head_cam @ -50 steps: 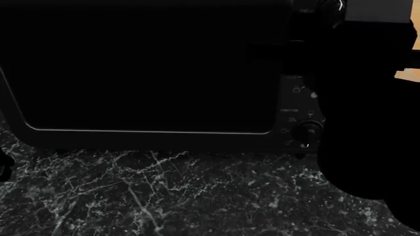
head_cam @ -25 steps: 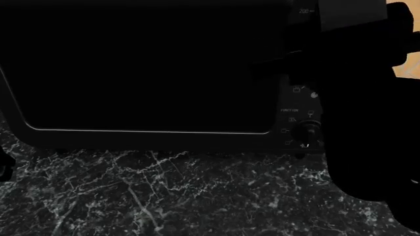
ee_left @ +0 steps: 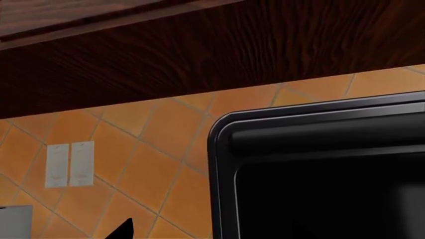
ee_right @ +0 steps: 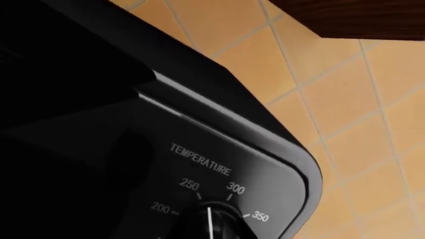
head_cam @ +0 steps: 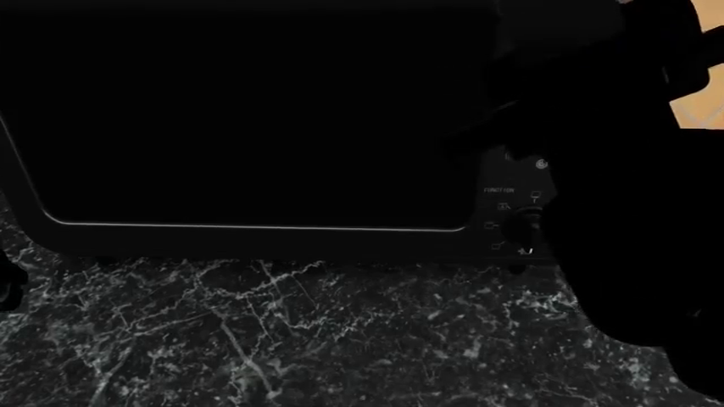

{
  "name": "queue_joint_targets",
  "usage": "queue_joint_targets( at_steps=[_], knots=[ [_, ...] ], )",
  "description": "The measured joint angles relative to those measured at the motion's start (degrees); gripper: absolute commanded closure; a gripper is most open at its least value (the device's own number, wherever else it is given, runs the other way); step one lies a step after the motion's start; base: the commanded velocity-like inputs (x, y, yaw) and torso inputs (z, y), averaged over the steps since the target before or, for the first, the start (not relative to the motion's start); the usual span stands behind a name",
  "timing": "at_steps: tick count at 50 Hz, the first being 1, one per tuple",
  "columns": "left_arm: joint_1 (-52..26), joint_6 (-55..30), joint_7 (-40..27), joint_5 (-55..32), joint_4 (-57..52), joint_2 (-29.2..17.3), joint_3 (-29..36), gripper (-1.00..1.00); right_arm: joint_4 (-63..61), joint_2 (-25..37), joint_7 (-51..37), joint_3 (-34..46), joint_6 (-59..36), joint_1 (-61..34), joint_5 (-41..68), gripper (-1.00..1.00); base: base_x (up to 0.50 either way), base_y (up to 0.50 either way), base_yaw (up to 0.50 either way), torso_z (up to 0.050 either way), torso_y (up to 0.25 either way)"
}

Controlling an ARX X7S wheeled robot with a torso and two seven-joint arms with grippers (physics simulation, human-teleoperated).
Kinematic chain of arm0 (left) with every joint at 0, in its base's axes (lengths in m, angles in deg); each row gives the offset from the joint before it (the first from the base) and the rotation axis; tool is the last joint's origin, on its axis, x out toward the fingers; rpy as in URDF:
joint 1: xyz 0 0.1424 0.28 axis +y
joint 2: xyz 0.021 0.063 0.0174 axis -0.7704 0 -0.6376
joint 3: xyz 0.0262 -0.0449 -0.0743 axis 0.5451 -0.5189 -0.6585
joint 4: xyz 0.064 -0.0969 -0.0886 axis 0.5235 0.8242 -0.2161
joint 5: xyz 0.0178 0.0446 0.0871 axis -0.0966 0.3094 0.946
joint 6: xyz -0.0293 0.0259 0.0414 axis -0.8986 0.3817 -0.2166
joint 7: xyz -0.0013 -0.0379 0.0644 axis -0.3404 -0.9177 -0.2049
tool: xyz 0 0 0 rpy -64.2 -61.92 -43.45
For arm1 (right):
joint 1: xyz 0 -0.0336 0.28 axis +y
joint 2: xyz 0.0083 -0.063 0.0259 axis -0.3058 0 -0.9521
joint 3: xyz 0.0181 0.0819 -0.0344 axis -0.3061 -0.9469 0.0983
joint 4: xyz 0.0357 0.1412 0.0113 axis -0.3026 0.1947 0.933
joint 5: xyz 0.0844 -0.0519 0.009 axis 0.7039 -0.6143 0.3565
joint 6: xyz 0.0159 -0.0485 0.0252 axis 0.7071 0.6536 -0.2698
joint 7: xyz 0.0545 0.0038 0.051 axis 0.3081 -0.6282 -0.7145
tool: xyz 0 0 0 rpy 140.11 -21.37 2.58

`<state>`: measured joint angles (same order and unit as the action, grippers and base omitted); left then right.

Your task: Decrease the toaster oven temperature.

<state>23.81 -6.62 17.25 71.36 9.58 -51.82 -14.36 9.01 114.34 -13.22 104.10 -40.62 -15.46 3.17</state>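
The toaster oven fills the space ahead of me. My right arm covers its knob column, so I can't tell how my jaws stand. The temperature knob sits between them, its pointer probably near 275. I'm turning it counter-clockwise; next, keep turning toward 200.

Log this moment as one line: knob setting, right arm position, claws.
temperature knob: white pointer between 250 and 300 | right arm: dark mass covering toaster oven upper knob column | function knob: visible, untouched | claws: not visible
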Motion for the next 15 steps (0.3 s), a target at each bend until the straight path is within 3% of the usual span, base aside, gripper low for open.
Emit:
queue_joint_targets(
  at_steps=[15],
  knots=[
    [0.07,0.30,-0.28,-0.10,0.32,-0.19,0.11,-1.00,-1.44,0.02,3.50,4.40,-4.12,-2.93,-4.82,1.00,0.00,0.00,0.00,0.000,0.000]
  ],
)
